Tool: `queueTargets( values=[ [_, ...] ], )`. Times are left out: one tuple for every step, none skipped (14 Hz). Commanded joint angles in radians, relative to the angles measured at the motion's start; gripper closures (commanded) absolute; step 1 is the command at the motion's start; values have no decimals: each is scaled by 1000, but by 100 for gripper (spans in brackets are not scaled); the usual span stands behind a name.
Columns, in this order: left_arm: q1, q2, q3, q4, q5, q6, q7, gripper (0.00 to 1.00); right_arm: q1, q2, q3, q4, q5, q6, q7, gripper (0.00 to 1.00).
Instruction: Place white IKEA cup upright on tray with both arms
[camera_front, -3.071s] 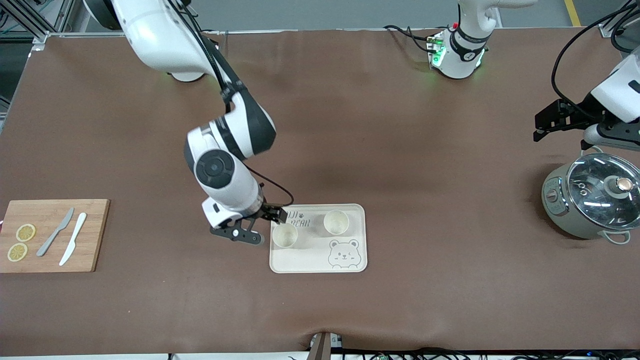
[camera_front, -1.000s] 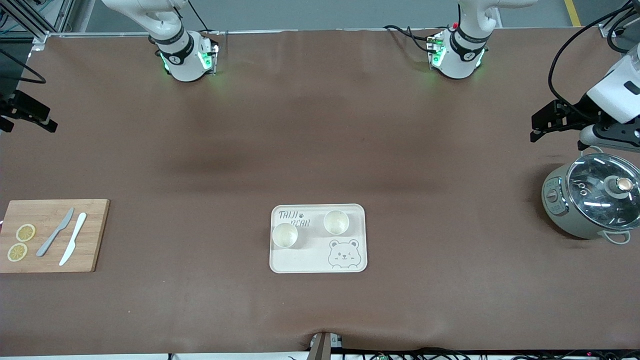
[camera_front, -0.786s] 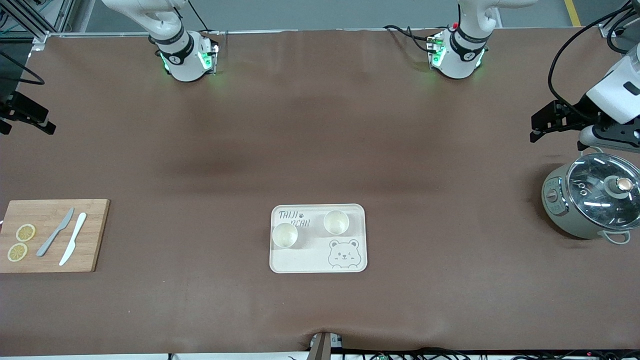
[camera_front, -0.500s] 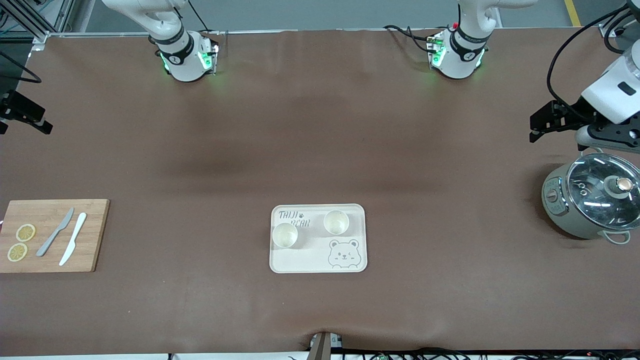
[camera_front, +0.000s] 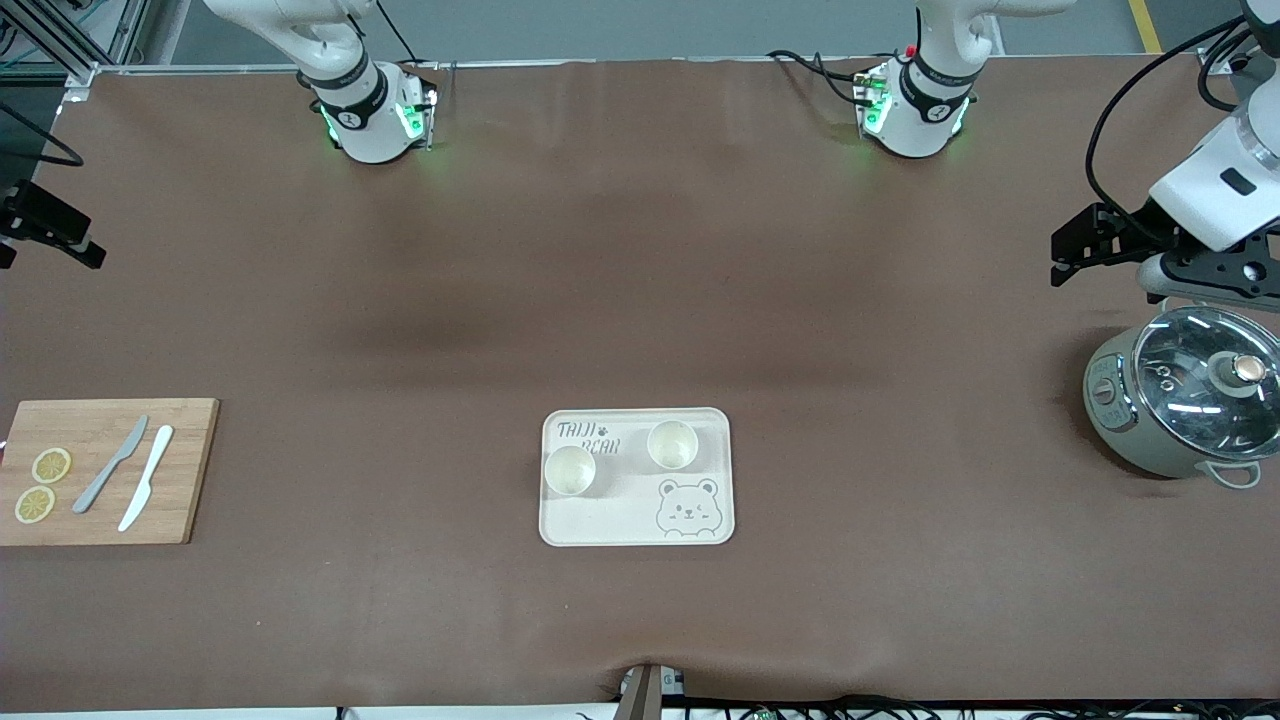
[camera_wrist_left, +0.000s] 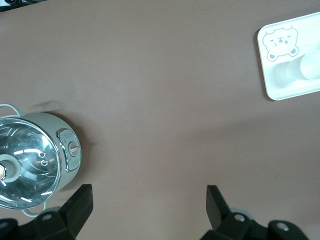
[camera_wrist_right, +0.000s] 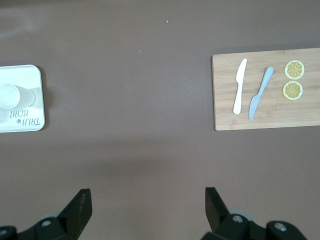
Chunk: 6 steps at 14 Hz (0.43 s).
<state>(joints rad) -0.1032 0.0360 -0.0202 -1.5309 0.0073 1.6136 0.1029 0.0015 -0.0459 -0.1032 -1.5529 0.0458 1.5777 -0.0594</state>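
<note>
Two white cups (camera_front: 570, 470) (camera_front: 672, 445) upright on the cream tray (camera_front: 620, 525) mid-table, left gripper (camera_wrist_left: 147, 200) spread wide and empty above the table beside the pot (camera_front: 1185, 405), right gripper (camera_wrist_right: 145, 202) likewise parted, raised near the cutting board (camera_front: 100, 470) end.

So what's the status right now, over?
Left end effector open, up beside the grey lidded pot; right end effector open at its table end. Two white cups upright on cream bear tray. Nothing blocking.

Two cups (camera_front: 571, 470) crowd the tray (camera_front: 637, 528); surrounding table (camera_front: 640, 300) lies open.
</note>
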Motion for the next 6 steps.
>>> queueTargets(
  values=[
    [5, 7, -6, 20, 13, -14, -9, 0, -21, 12, 13, 25, 8, -8, 7, 0],
    [7, 8, -6, 20, 13, -14, -8, 0, -20, 12, 13, 27, 6, -7, 6, 0],
    [7, 8, -6, 18, 13, -15, -8, 0, -21, 12, 13, 27, 6, -8, 6, 0],
    [8, 10, -6, 18, 13, -15, -9, 0, -21, 12, 13, 27, 5, -8, 7, 0],
    [10, 15, -6, 18, 13, -15, -9, 0, -21, 12, 13, 27, 5, -7, 7, 0],
    [11, 15, -6, 18, 13, -15, -8, 0, -21, 12, 13, 27, 5, -7, 7, 0]
  ],
)
